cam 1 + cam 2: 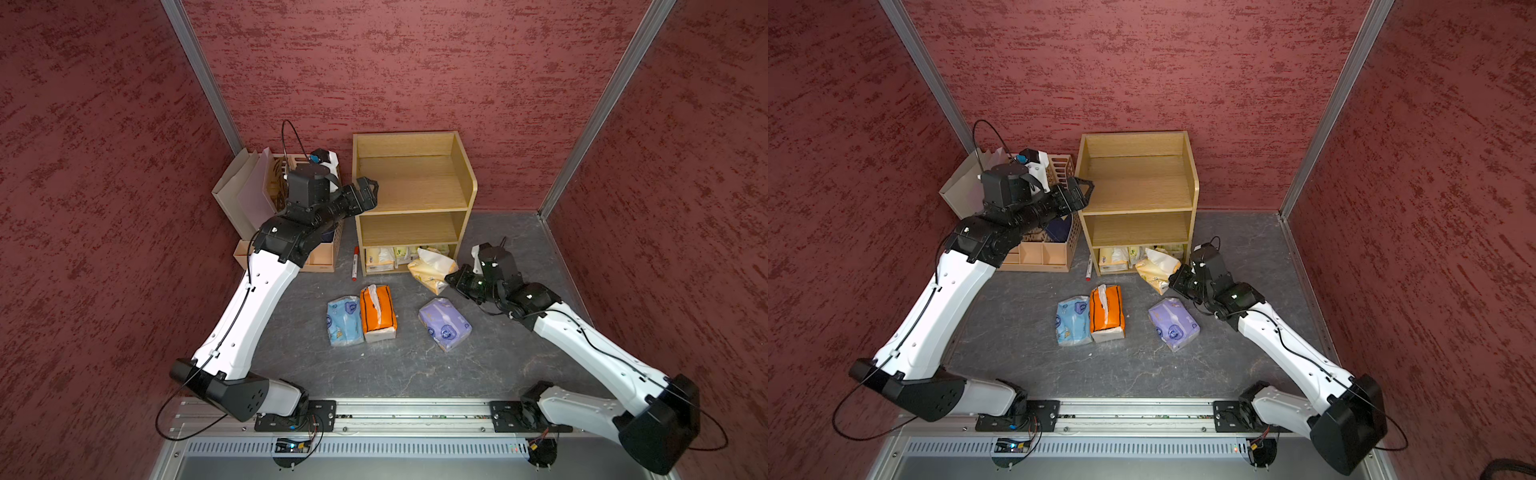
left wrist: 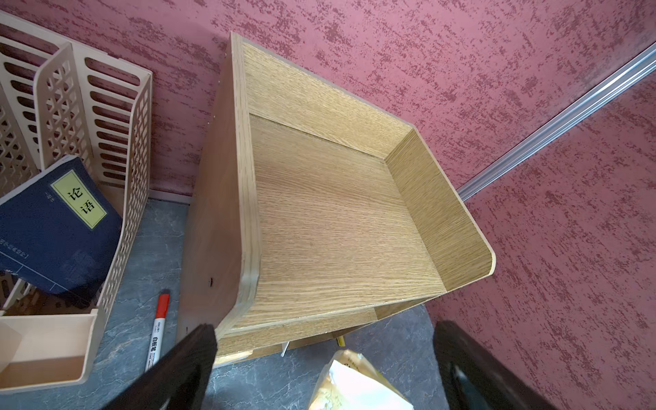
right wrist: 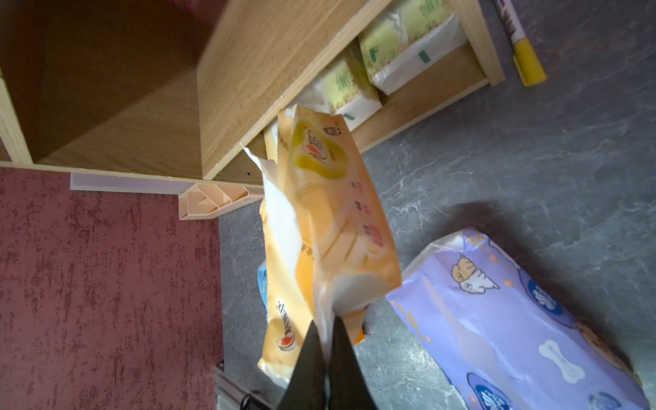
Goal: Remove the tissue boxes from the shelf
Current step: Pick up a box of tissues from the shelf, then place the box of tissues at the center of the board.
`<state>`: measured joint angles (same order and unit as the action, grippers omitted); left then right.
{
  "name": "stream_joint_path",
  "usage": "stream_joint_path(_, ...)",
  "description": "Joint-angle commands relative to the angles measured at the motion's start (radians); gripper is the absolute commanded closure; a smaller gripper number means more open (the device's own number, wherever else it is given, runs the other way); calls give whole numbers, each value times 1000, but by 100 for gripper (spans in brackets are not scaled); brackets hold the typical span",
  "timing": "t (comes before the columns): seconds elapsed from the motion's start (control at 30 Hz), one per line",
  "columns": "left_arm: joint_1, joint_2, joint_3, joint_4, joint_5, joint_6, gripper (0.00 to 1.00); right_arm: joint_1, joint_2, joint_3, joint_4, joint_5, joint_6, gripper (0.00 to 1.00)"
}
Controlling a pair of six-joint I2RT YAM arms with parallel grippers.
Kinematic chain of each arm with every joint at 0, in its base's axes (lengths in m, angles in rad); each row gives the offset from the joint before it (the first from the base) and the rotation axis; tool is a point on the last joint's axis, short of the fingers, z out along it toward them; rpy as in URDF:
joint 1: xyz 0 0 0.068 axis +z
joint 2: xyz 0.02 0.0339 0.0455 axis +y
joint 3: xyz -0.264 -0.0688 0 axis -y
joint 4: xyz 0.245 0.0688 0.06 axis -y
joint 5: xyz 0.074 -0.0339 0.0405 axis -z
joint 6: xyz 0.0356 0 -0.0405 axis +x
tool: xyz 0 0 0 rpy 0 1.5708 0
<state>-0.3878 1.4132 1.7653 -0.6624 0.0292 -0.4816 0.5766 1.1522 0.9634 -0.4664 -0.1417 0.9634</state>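
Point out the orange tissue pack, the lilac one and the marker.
orange tissue pack (image 1: 384,313), in a top view, on its orange upper face.
lilac tissue pack (image 1: 444,324), in a top view, middle of its wrapper.
marker (image 1: 355,266), in a top view, white barrel.

Beige slotted organizer (image 1: 324,259) in back left corner, navy booklet (image 2: 53,227) with yellow label leaning inside. Grey folders (image 1: 241,195) upright at its far end. Red-capped marker (image 1: 355,263) lies on dark marbled worktop (image 1: 415,365), just beside organizer. Textured red walls (image 1: 415,62).
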Motion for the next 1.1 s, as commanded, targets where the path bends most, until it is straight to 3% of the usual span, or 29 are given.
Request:
stream_joint_path(0.0,-7,-41,-17,32,-29,9,0,34,0,-5,-20,35,-1,100)
stream_joint_path(0.63,-13,-82,-57,17,-30,-3,0,143,364,74,103,-22,58,99)
stream_joint_path(0.87,-13,-82,-54,17,-44,3,0,172,321,112,-9,-15,34,55)
stream_joint_path(1.07,-14,-80,-64,24,-42,-2,0,171,155,132,-195,154,-48,48)
